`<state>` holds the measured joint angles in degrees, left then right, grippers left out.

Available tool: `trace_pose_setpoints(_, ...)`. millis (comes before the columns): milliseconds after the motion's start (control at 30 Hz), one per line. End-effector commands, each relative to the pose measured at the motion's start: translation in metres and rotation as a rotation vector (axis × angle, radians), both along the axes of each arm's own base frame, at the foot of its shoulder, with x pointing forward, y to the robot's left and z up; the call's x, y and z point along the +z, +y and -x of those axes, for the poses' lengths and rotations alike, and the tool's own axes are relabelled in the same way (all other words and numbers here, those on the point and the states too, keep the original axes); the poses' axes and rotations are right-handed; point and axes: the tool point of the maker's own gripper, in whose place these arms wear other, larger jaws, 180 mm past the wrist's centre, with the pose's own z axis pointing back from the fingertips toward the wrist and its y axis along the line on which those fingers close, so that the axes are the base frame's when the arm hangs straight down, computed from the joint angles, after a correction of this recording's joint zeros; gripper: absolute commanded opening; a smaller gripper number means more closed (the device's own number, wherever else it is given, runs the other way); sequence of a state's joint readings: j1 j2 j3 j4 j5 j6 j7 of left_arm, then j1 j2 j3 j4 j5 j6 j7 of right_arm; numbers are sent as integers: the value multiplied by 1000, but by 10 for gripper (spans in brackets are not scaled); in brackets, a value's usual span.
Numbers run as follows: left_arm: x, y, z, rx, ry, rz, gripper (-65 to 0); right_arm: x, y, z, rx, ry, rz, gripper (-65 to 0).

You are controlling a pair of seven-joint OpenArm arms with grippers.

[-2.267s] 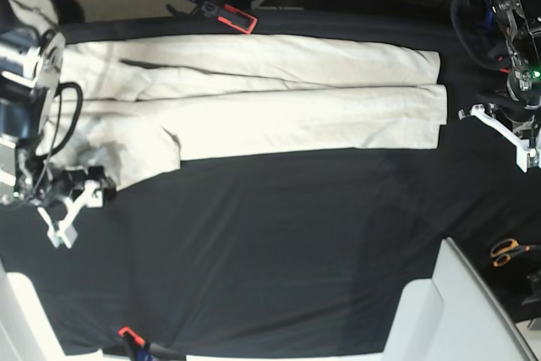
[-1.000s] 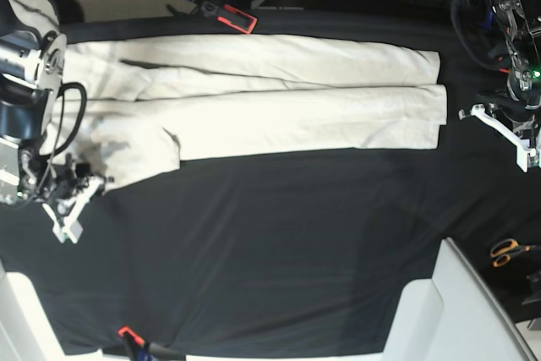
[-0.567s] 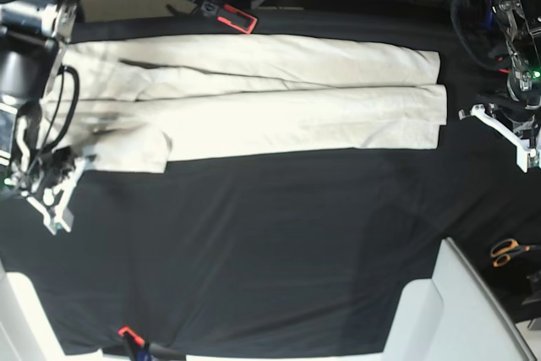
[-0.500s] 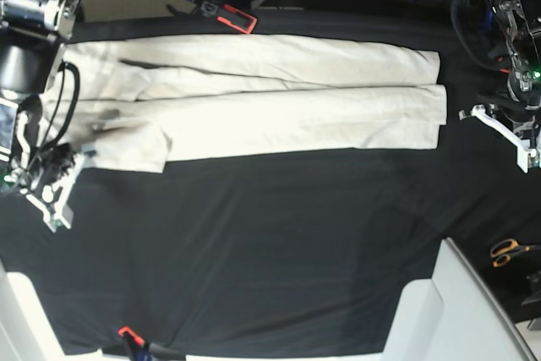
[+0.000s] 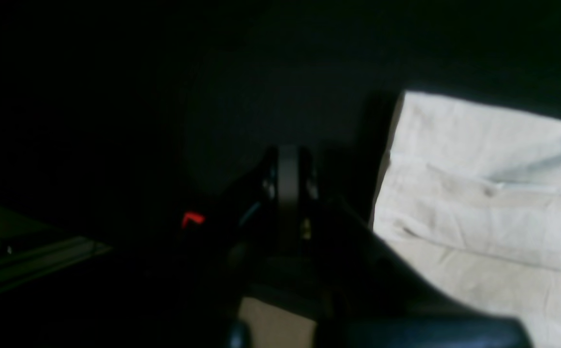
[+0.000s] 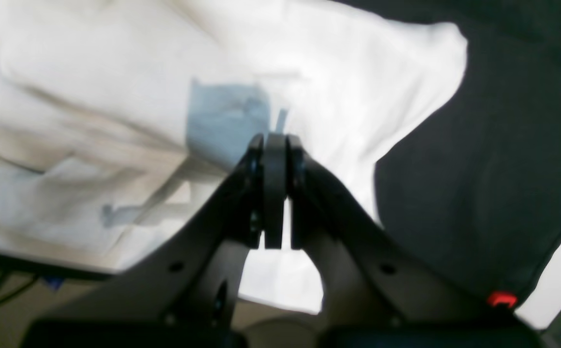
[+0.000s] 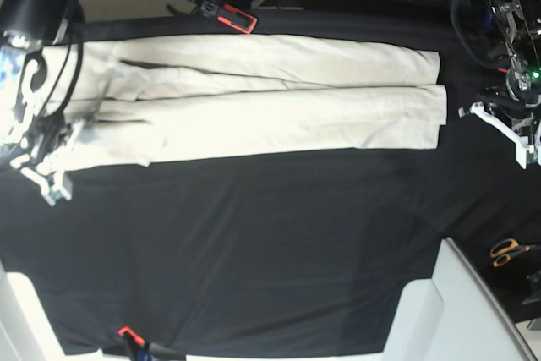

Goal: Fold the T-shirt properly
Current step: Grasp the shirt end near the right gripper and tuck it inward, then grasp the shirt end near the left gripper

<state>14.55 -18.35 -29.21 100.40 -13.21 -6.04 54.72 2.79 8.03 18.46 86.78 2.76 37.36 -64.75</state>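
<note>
Cloth fills the far half of the black tablecloth (image 7: 270, 251): the T-shirt (image 7: 254, 95) lies flat, folded lengthwise into a long cream band running across the table. The right gripper (image 6: 275, 145) hangs over the shirt's rumpled end at the left of the base view, its jaws pressed together on a pinch of the shirt. The left gripper (image 5: 287, 159) sits off the opposite end, just beside the shirt's edge and over bare tablecloth, jaws likewise together but empty. Orange-handled scissors (image 7: 510, 251) lie at the right edge.
</note>
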Motion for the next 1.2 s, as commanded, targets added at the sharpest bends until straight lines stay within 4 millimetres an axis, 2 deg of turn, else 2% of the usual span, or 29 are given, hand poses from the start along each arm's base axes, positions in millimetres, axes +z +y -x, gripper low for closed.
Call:
trace_pose_setpoints(0,14,8,-8,-3,-39,-36,-650,12,-6,-7,1,-38,22,-644)
trace_pose_setpoints(167,13,8,-7,-1,-36,-35,-650,-2,-3,18,-29,10,2,-644)
trace_pose_setpoints(433,13,7,-8,-5,-36,-35,-650,2,-8,50,-77,5,17,-644)
trace_pose_setpoints(667,13,6,-8,-10,-37,-35,-650,-8,11,62,-84,22,-29,-644)
trace_pose_setpoints(867,14,8,-8,-5,-39,-37,-650,-9,14,63,-89,30,-33,-632)
trace_pose_setpoints(933,14,8,-8,-4,-38,-36,-650,-9,13,64,-92,33,-31,-590)
trace_pose_setpoints(967,13,8,-7,-4,-37,-36,-650,-10,9,67,-105,41,-28,-549)
trace_pose_setpoints(1033,13,8,-7,-4,-35,-36,-650,-10,0,76,-143,63,-20,-447)
trace_pose_setpoints(1133,14,7,-7,-5,-38,-35,-650,2,-12,77,-200,25,-5,-287)
trace_pose_setpoints(1167,14,7,-8,-6,-40,-34,-597,10,-18,76,-219,-1,8,-249)
